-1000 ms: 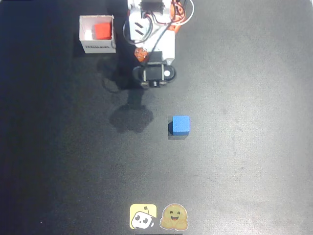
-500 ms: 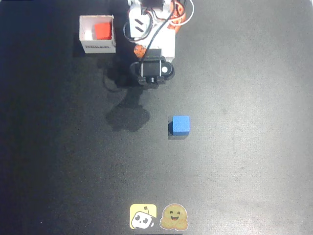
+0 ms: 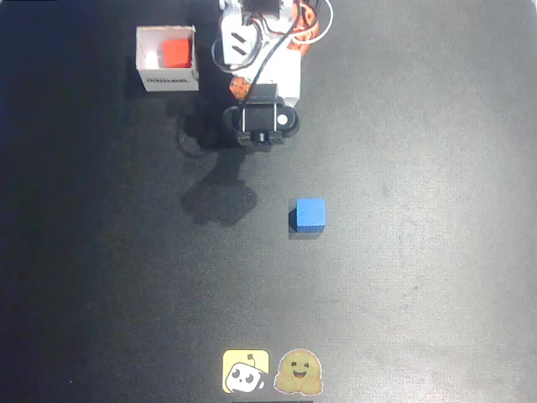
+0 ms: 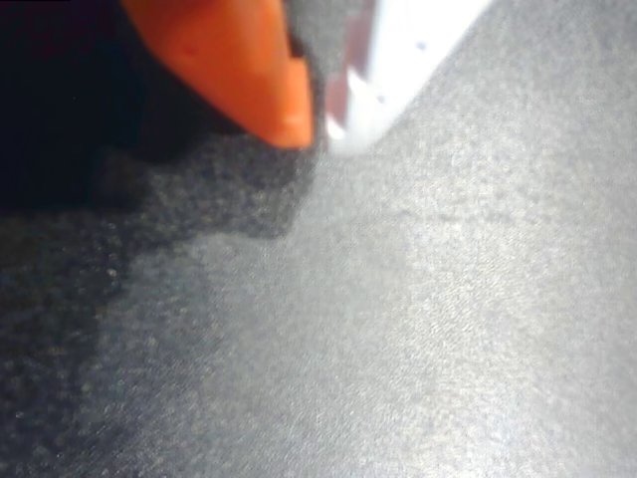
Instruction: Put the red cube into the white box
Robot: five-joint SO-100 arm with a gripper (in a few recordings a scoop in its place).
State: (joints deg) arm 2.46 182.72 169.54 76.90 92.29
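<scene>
The red cube lies inside the white box at the top left of the overhead view, against the box's right wall. The arm is folded back by its base at the top centre. Its black wrist head sits to the right of the box and a little below it, apart from it. In the wrist view my gripper hangs over bare dark mat. The orange finger and the white finger have their tips almost together, with nothing between them.
A blue cube stands alone near the middle of the black mat, below and right of the wrist. Two stickers, a yellow one and a smiling face, lie at the bottom edge. The arm's white base and cables occupy the top centre.
The wrist head has drawn back slightly toward the base and turned a little, and its shadow shifted with it. The red cube, box and blue cube have not moved.
</scene>
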